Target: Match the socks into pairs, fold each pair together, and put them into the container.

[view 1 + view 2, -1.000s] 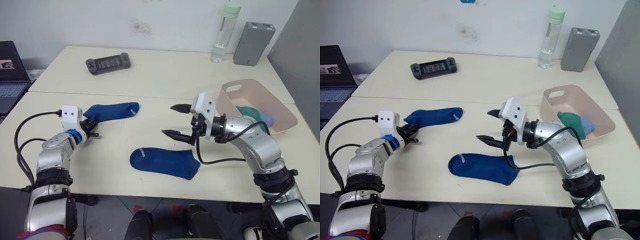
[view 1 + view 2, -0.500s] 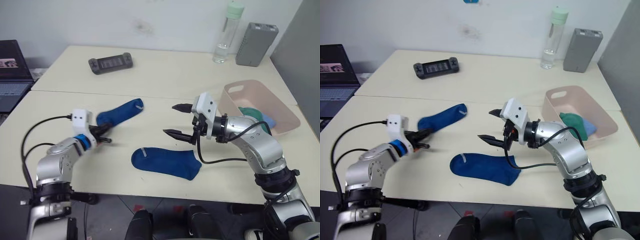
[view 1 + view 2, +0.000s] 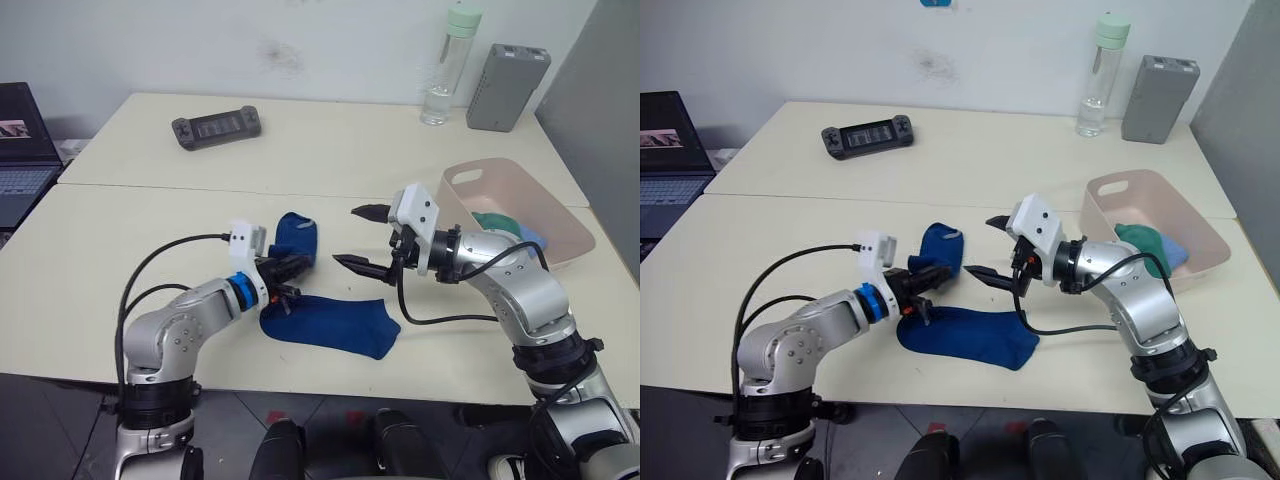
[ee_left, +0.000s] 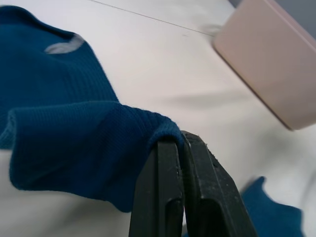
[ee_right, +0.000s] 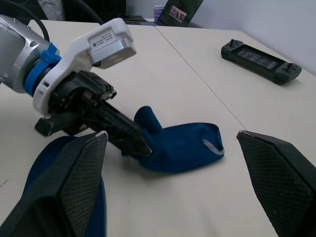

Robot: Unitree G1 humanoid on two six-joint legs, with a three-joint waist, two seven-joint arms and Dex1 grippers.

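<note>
Pale cream worktop fills my view, two tables pushed together with a seam between them. Two dark royal blue socks sit at the near middle: one sock lies flat near the front edge, and the other sock is bunched up just behind it, its toe end pinched by my left hand, whose black fingers are pressed tight together on a fold of the ribbed fabric. That held sock shows a pale patch inside its cuff, and its held end hangs just behind the end of the flat one. My right hand hovers just right of the held sock with its two fingers spread wide, holding nothing. The pink container stands near the worktop's right edge, beyond my right arm, and inside it I can see a green bundle and a light blue bundle; I cannot tell how many socks each holds. Further back on the worktop lie a dark handheld game console, a clear bottle with a pale green cap and a grey ribbed box. A laptop sits off the left edge.
</note>
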